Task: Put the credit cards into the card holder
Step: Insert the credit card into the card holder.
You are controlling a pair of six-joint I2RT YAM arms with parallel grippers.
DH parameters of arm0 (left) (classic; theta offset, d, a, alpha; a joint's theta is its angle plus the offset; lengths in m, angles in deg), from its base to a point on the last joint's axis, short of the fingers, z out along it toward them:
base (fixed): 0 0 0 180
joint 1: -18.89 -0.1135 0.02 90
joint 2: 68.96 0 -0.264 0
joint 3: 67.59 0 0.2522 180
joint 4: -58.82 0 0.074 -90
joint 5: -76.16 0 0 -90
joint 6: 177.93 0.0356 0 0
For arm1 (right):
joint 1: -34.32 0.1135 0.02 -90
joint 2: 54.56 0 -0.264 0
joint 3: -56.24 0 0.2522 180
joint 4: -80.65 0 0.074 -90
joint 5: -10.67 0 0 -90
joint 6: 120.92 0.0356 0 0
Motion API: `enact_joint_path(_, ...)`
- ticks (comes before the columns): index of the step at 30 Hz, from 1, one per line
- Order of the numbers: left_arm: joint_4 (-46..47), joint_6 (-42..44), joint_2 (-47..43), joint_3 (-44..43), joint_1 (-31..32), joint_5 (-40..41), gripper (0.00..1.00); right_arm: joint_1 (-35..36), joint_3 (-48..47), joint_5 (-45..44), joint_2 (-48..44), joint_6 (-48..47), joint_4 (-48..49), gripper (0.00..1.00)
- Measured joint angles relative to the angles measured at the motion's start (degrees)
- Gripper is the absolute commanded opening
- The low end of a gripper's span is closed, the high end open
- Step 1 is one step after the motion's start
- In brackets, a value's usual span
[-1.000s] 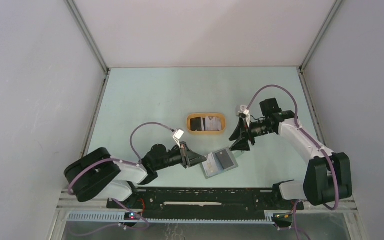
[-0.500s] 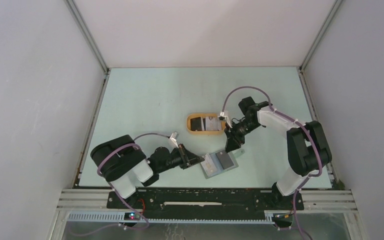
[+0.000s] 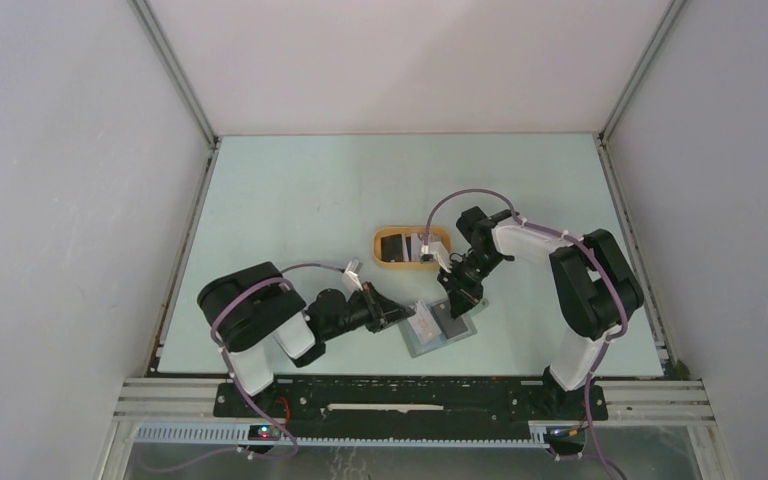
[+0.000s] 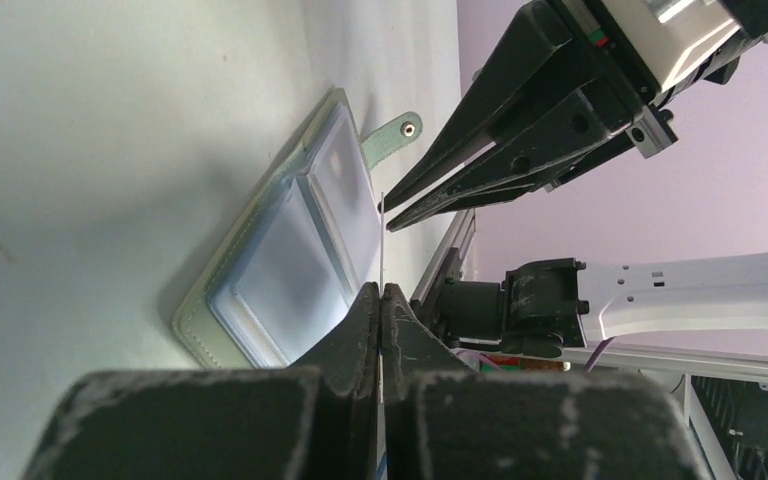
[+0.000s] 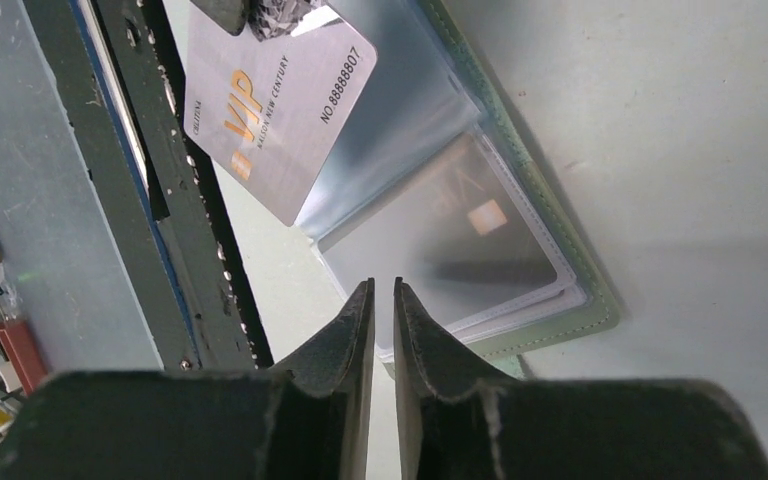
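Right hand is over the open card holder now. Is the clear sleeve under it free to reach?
Probably yes: the right hand hangs nearly shut just above the card holder, nothing between. The left hand keeps its silver card off to one side.

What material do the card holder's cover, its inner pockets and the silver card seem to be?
The card holder cover looks like matte grey-green leather or imitation, with a stitched edge. Its pockets appear clear glossy plastic film, showing glare. The silver card seems smooth plastic with a metallic sheen.
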Motion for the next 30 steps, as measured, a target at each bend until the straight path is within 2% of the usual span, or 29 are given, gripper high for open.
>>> enact_joint_path(12, 0.52, 0.42, 4.35, -1.90, 0.00, 0.02, 0.00, 0.35, -0.11, -2.49, 0.98, 0.98, 0.11, 0.16)
enact_joint_path(30, 0.98, 0.44, 5.70, -2.51, 0.00, -0.02, 0.00, 0.37, -0.11, -3.08, 1.03, 1.36, 0.17, 0.15)
